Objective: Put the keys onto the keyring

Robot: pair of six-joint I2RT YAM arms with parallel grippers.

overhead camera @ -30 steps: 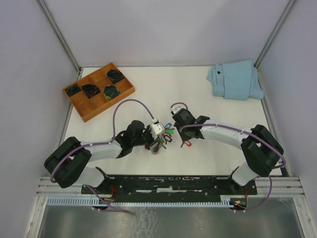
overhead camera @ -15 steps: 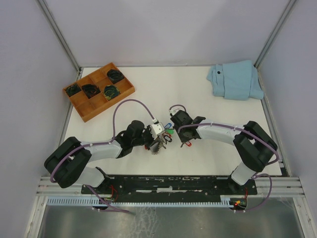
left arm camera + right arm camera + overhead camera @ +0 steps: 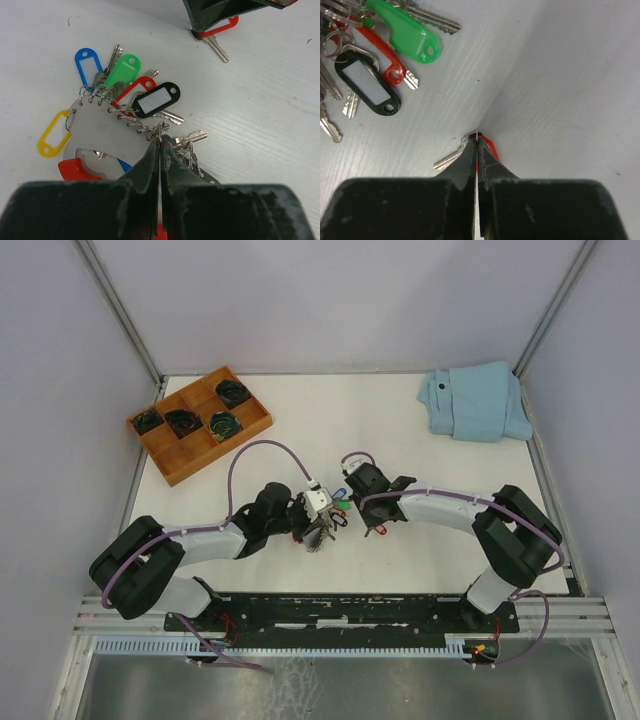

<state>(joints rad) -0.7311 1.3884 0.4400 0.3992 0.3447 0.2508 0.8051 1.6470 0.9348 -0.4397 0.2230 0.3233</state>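
Observation:
The keyring (image 3: 100, 95) is a bunch of small metal rings with blue, yellow, black and red tags and a red band, lying mid-table (image 3: 332, 514). My left gripper (image 3: 160, 137) is shut on one of its small rings. The green-tagged key (image 3: 122, 70) lies against the bunch; whether it is threaded on I cannot tell. The red-tagged key (image 3: 447, 159) lies apart to the right on the table (image 3: 379, 532). My right gripper (image 3: 477, 136) is shut on the thin ring at the head of this key, with its red tag (image 3: 491, 146) under the fingertips.
A wooden tray (image 3: 256, 430) holding dark coiled items sits at the back left. A folded light-blue cloth (image 3: 476, 400) lies at the back right. Both arms meet over the middle of the white table (image 3: 300, 410).
My right gripper has closed onto the red-tagged key's ring and shifted slightly down. The left gripper and the keyring have stayed put.

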